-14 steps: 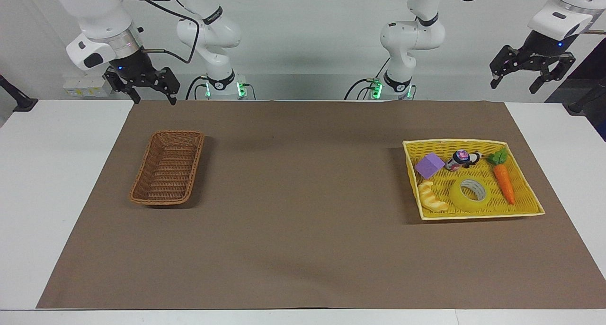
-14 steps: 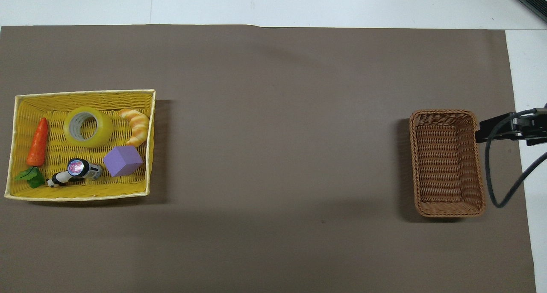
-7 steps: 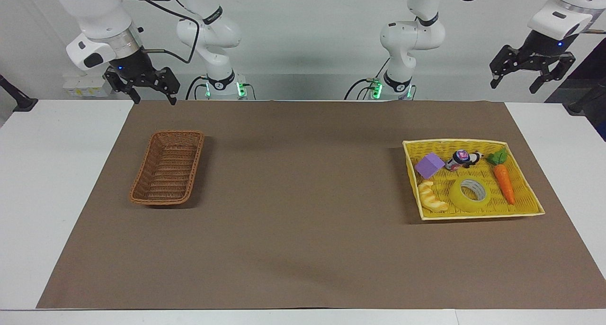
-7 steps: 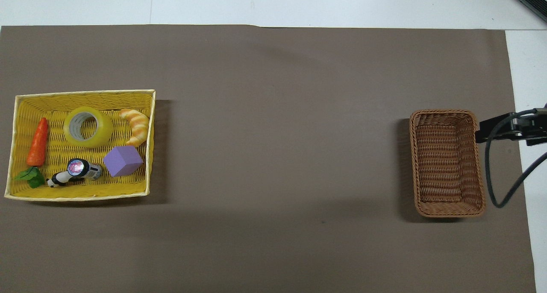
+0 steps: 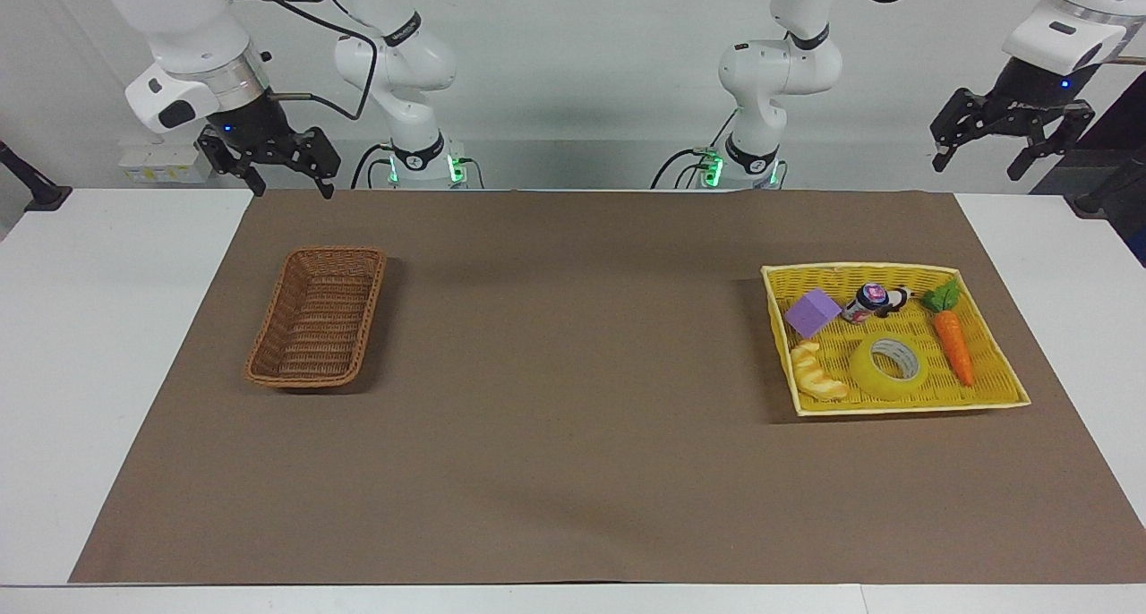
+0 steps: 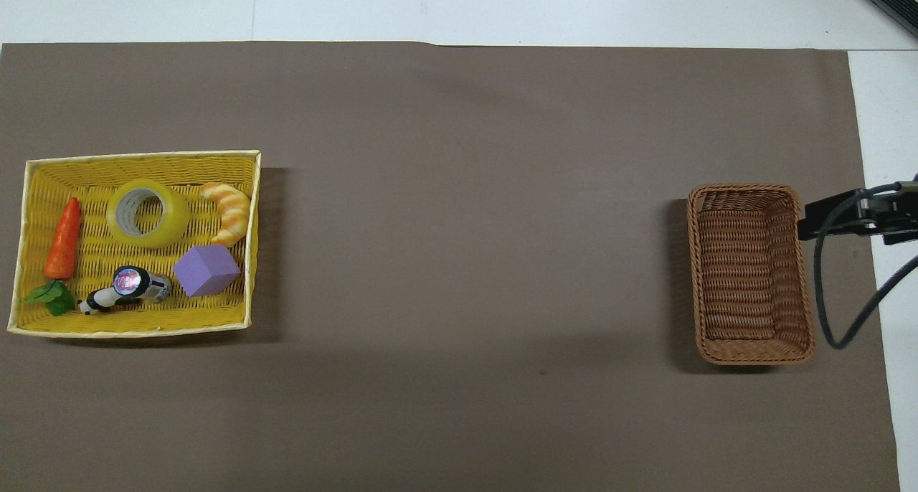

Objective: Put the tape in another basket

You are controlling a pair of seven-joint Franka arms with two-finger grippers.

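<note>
Bench: a white bench [image 5: 54,345] carries a brown mat [image 5: 573,390] that covers most of its top; a pale wall runs along the robots' end.
Tape: the yellow tape [image 5: 887,368] lies flat in the yellow tray-basket [image 5: 904,407] at the left arm's end of the bench, its open core facing up, on the side of the tray farther from the robots.
Beside the tape: a croissant [image 5: 816,371] toward the bench's middle, a carrot [image 5: 952,341] toward the bench's end; neither covers the roll.
Nearer the robots in the tray: a purple block [image 5: 811,312] and a small bottle [image 5: 867,302] lying on its side.
Basket: the brown wicker basket [image 5: 316,315] sits at the right arm's end, well apart from the tray, its long axis running toward and away from the robots.
Left gripper: the left gripper [image 5: 1010,136] hangs high over the bench's end by the yellow tray, fingers spread, holding nothing.
Right gripper: the right gripper [image 5: 285,168] waits raised over the mat's edge by the brown basket, fingers spread, holding nothing.
</note>
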